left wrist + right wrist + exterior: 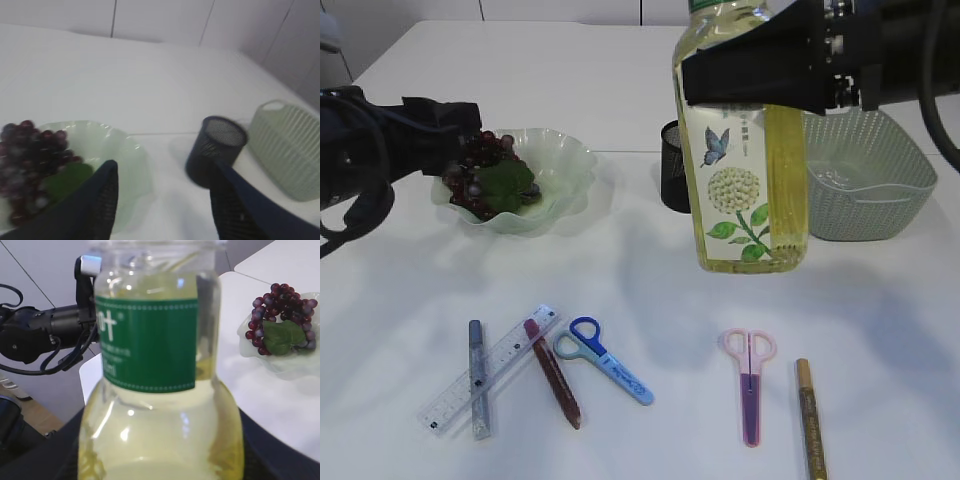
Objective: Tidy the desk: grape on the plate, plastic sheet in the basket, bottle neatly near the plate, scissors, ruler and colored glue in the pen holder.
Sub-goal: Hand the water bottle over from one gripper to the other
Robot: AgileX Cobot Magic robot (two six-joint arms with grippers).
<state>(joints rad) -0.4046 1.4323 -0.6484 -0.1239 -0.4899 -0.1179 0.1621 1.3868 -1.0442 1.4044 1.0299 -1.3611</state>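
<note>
My right gripper (745,80) is shut on a tall bottle (750,200) of yellow liquid with a flower label, held upright high above the table's middle. The bottle (150,340) fills the right wrist view. A bunch of dark grapes (485,175) with a green leaf lies on the pale green plate (565,160) at the left. My left gripper (165,167) stands open at the plate's left edge, nothing between its fingers. A clear ruler (510,350), blue scissors (603,360), pink scissors (750,385) and silver (477,385), red (555,378) and gold (810,420) glue pens lie in front. No plastic sheet shows.
A black mesh pen holder (672,166) stands behind the bottle, right of the plate. A green-grey basket (865,185) sits at the back right. The table's far edge runs behind them.
</note>
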